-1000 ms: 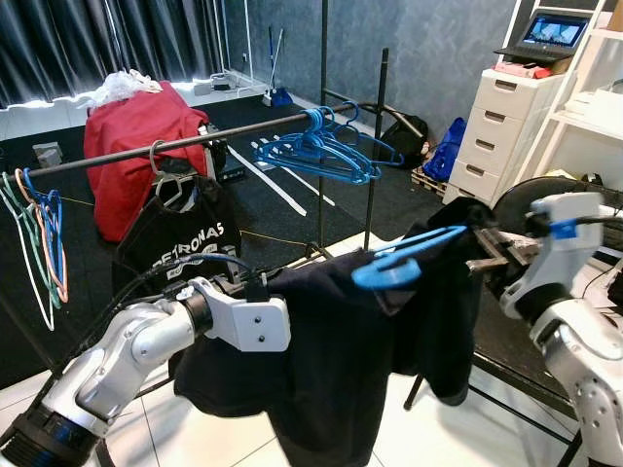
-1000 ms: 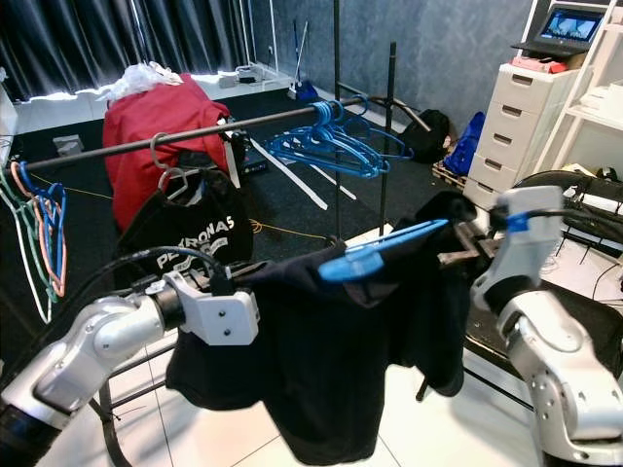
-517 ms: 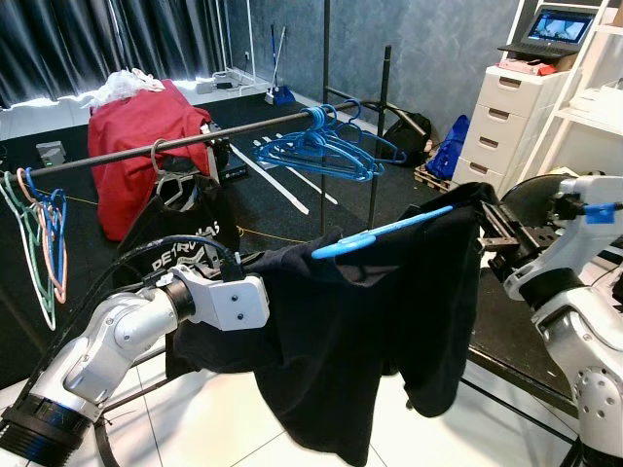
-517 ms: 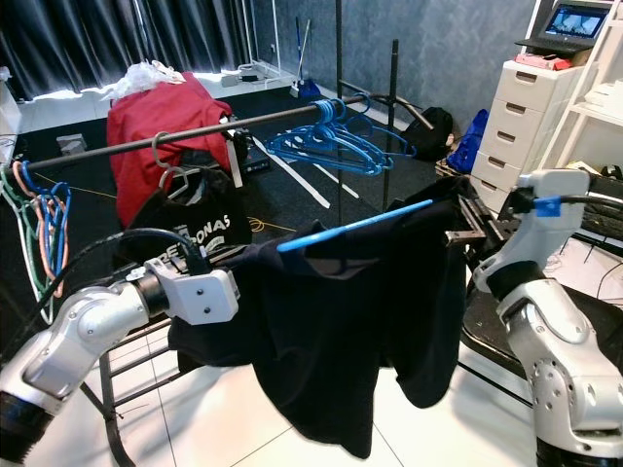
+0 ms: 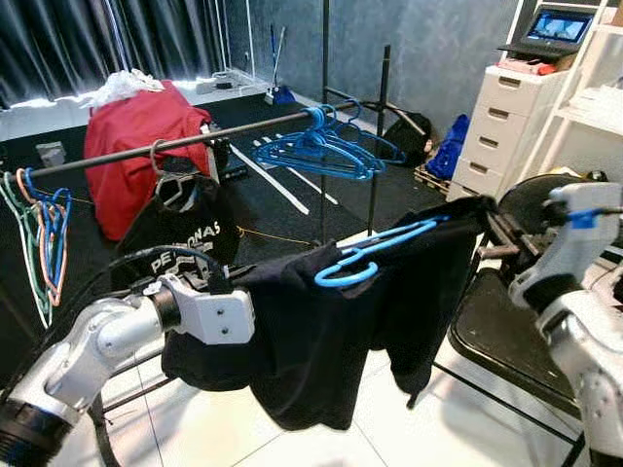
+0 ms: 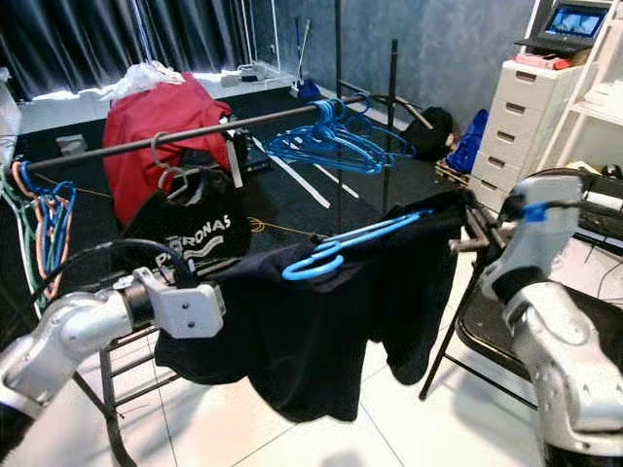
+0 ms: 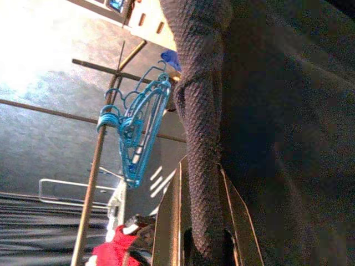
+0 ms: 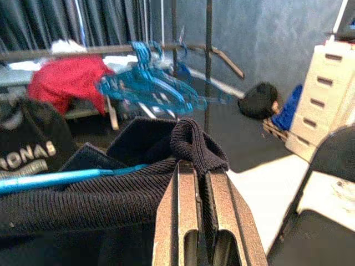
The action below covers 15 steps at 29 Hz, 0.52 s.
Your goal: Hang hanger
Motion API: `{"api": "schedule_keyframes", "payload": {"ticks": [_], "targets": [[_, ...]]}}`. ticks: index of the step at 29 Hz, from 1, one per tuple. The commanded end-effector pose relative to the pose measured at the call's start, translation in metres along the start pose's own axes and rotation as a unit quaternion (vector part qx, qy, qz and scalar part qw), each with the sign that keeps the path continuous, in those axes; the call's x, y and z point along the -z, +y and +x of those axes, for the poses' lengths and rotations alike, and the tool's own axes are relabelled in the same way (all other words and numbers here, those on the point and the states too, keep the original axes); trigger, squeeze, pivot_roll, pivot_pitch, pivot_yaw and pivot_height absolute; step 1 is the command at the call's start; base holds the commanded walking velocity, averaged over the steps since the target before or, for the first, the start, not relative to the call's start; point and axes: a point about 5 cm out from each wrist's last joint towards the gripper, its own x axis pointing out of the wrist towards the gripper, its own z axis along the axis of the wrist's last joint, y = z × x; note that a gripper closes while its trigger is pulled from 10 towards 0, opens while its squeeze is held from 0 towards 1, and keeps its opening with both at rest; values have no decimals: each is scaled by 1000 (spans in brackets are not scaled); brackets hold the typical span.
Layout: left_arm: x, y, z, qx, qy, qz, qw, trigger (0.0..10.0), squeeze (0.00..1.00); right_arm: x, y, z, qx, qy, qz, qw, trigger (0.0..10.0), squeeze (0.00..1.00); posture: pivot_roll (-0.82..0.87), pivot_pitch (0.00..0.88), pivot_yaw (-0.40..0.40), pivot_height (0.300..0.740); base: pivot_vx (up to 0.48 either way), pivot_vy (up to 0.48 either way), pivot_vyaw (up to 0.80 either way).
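A dark knit garment is stretched between my two arms, with a blue hanger lying inside its neck and the hook sticking out toward the left. My left gripper is shut on a fold of the garment's left edge. My right gripper is shut on the right edge, near the hanger's far end. Behind the garment runs a dark clothes rail. It carries a bunch of blue hangers and a black printed shirt.
Coloured hangers hang at the rail's left end. A red cloth heap lies behind it. A black folding chair stands under my right arm. White drawers with a laptop stand at the right. The rack's upright poles rise beyond the garment.
The blue hanger has swung from edge-on to flatter, so its hook loop now shows. The garment hangs a little higher between my arms, and both grippers keep their hold.
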Motion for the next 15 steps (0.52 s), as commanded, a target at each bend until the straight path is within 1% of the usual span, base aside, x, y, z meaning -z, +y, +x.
{"api": "schedule_keyframes", "payload": {"ticks": [1, 3, 4, 5, 6, 7, 8, 10, 11, 12, 13, 15], "targets": [[24, 13, -15, -47, 66, -74, 994, 10000, 0, 2, -30, -7, 91, 9, -35, 995, 0, 0, -96, 0, 5, 740, 0, 0, 0], [24, 13, -15, -47, 66, -74, 994, 10000, 0, 2, -30, -7, 91, 9, -35, 995, 0, 0, -96, 0, 5, 740, 0, 0, 0], [17, 16, -12, -69, 41, -115, 990, 10000, 0, 11, -30, -9, 96, 29, -33, 994, 0, 0, -96, 0, 5, 740, 0, 0, 0], [17, 16, -12, -69, 41, -115, 990, 10000, 0, 11, -30, -9, 96, 29, -33, 994, 0, 0, -96, 0, 5, 740, 0, 0, 0], [13, 15, -12, -79, 23, -145, 986, 10000, 0, 18, -29, -10, 96, 41, -26, 994, 0, 0, -98, 0, 1, 740, 0, 0, 0], [13, 15, -12, -79, 23, -145, 986, 10000, 0, 18, -29, -10, 96, 41, -26, 994, 0, 0, -98, 0, 1, 740, 0, 0, 0], [15, 10, -13, -70, 26, -144, 987, 10000, 0, 18, -28, -8, 93, 38, -16, 995, 0, 0, -99, 0, -3, 740, 0, 0, 0], [22, -1, -17, -35, 47, -111, 992, 10000, 0, 7, -29, -3, 87, 6, -1, 996, 0, 0, -101, 0, -1, 740, 0, 0, 0], [22, -1, -17, -35, 47, -111, 992, 10000, 0, 7, -29, -3, 87, 6, -1, 996, 0, 0, -101, 0, -1, 740, 0, 0, 0], [24, -4, -19, -23, 53, -99, 993, 10000, 0, 2, -30, -2, 87, -8, 4, 996, 0, 0, -101, 0, -1, 740, 0, 0, 0], [24, -4, -19, -23, 53, -99, 993, 10000, 0, 2, -30, -2, 87, -8, 4, 996, 0, 0, -101, 0, -1, 740, 0, 0, 0], [29, -11, -22, 9, 70, -65, 995, 10000, 0, -9, -33, -1, 92, -38, 9, 995, 0, 0, -100, 0, 0, 740, 0, 0, 0]]}}
